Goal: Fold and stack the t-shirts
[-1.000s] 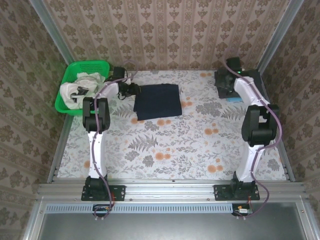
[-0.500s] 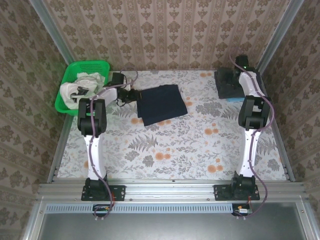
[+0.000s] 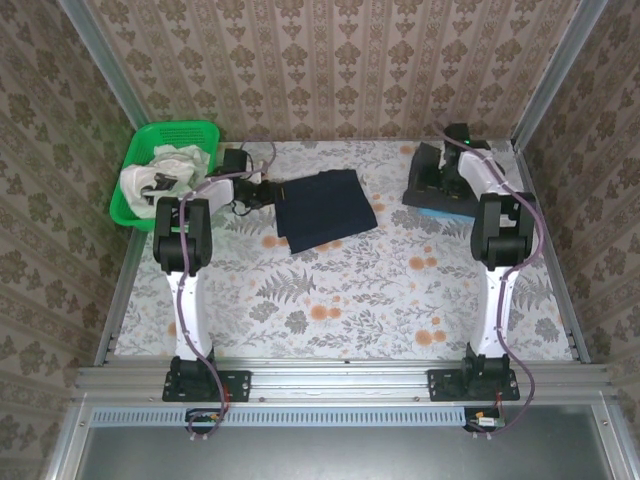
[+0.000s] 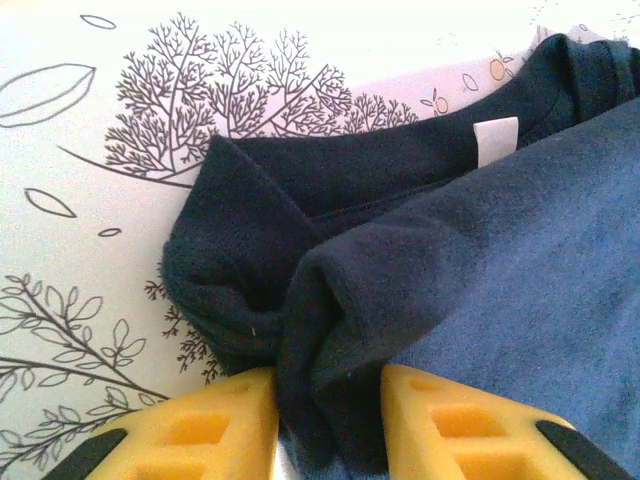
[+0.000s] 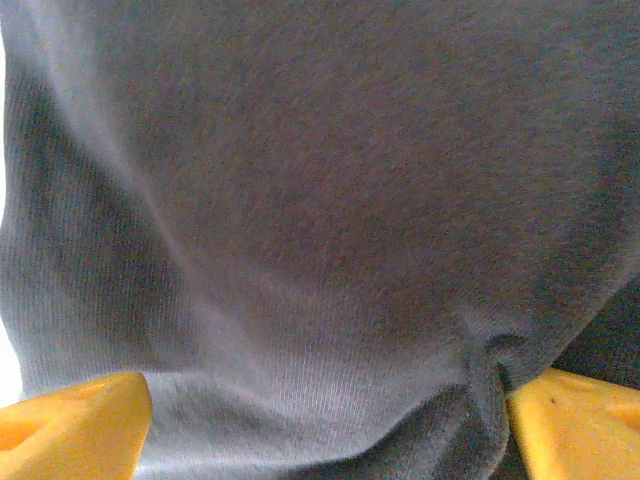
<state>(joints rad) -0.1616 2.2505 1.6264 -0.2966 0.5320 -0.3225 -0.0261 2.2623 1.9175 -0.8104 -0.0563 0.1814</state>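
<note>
Looking from above: a folded navy t-shirt (image 3: 325,205) lies on the counter (image 3: 350,290), a grey t-shirt (image 3: 432,180) sits on a light blue t-shirt (image 3: 447,212) at right, and white t-shirts (image 3: 150,180) wait in the basket (image 3: 190,132), so much seems left. Left wrist: the left tool (image 4: 328,378) is part open around navy cloth. Right wrist: the right tool (image 5: 325,400) gapes wide astride grey cloth.

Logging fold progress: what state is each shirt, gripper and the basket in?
navy t-shirt: folded flat, edge between jaws
left gripper: part open, astride navy t-shirt
grey t-shirt: folded, atop light blue t-shirt
right gripper: open, astride grey t-shirt
white t-shirts: crumpled in basket
</note>
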